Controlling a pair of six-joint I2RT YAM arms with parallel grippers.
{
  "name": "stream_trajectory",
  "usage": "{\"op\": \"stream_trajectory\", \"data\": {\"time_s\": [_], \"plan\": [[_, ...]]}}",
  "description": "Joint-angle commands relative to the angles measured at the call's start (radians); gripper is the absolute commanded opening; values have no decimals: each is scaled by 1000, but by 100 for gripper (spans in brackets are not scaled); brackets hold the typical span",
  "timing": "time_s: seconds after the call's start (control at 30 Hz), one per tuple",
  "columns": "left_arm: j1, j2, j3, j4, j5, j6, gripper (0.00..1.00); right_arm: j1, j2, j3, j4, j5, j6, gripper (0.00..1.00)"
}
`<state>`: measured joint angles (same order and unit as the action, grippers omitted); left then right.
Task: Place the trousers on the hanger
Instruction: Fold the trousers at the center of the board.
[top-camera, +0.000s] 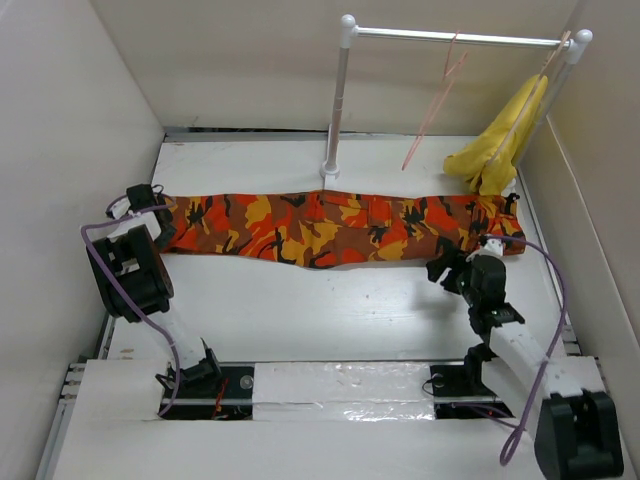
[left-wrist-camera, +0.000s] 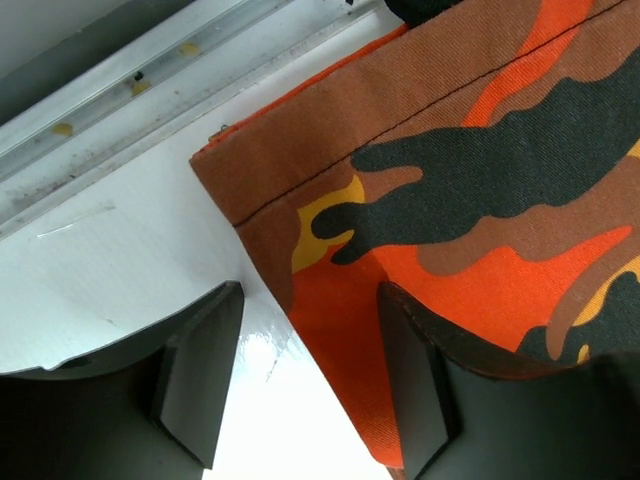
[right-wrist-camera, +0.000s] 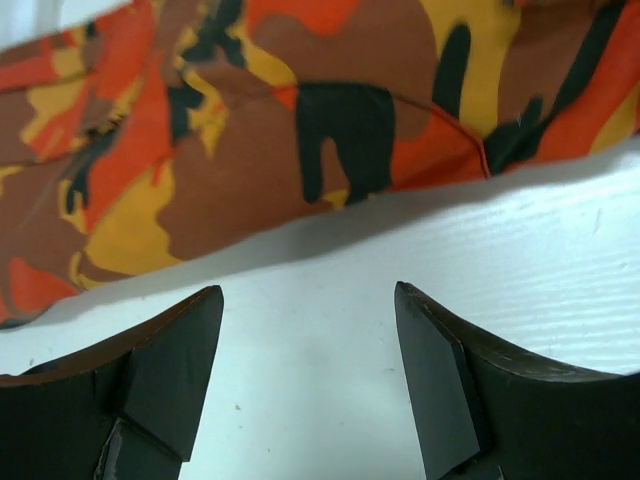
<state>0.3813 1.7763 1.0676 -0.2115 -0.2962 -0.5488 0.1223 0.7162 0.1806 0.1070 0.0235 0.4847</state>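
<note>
The camouflage trousers (top-camera: 330, 225) lie flat, stretched left to right across the middle of the table. The salmon-pink hanger (top-camera: 437, 100) hangs from the white rail behind them, with nothing on it. My left gripper (top-camera: 158, 212) is at the trousers' left end. In the left wrist view it (left-wrist-camera: 310, 292) is open, and the hem corner of the trousers (left-wrist-camera: 480, 150) lies on the table between the fingers, ungripped. My right gripper (top-camera: 445, 262) hovers just in front of the trousers' near edge toward the right. It (right-wrist-camera: 308, 290) is open over bare table, with the trousers (right-wrist-camera: 250, 120) beyond its tips.
A white rail stand (top-camera: 338, 100) rises behind the trousers. A yellow cloth (top-camera: 500, 140) hangs from a paler hanger (top-camera: 548, 70) at the rail's right end. Walls close in the table on three sides. A metal track (left-wrist-camera: 150, 80) runs along the table's left edge.
</note>
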Motion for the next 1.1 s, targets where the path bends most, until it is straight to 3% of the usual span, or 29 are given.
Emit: {"op": "stream_trajectory", "data": {"time_s": [0.0, 0.1, 0.23, 0.27, 0.33, 0.37, 0.4, 0.43, 0.5, 0.53, 0.63, 0.8, 0.97, 1.07], "plan": [[2, 9, 17, 20, 14, 7, 52, -47, 171, 33, 152, -68, 71, 75], [2, 17, 22, 32, 35, 13, 43, -70, 331, 75, 233, -102, 104, 75], [2, 35, 25, 41, 45, 19, 33, -102, 422, 77, 348, -79, 195, 64], [2, 38, 31, 37, 43, 21, 24, -102, 425, 80, 359, -47, 204, 63], [2, 46, 34, 32, 40, 21, 17, -102, 445, 91, 356, -28, 218, 61], [2, 48, 34, 35, 42, 23, 8, -102, 454, 97, 362, -2, 219, 59], [2, 48, 34, 35, 40, 24, 2, -114, 465, 108, 368, -5, 215, 54], [2, 48, 37, 34, 40, 24, 0, -115, 476, 111, 375, -8, 213, 40], [2, 48, 41, 29, 35, 26, 0, -138, 497, 117, 390, -16, 213, 30], [2, 45, 38, 29, 34, 26, 0, -150, 502, 117, 395, -16, 207, 13], [2, 19, 38, 9, -18, 15, 0, -167, 482, 99, 390, -56, 183, 0], [2, -54, -1, -23, -122, -20, 0, -202, 321, 27, 304, -51, 134, 0], [2, -162, -58, -61, -172, -46, 0, -223, -44, -27, 30, -51, 86, 0], [42, -242, -113, -37, -117, -36, 0, -233, -289, -46, -117, -59, 65, 0]]}}
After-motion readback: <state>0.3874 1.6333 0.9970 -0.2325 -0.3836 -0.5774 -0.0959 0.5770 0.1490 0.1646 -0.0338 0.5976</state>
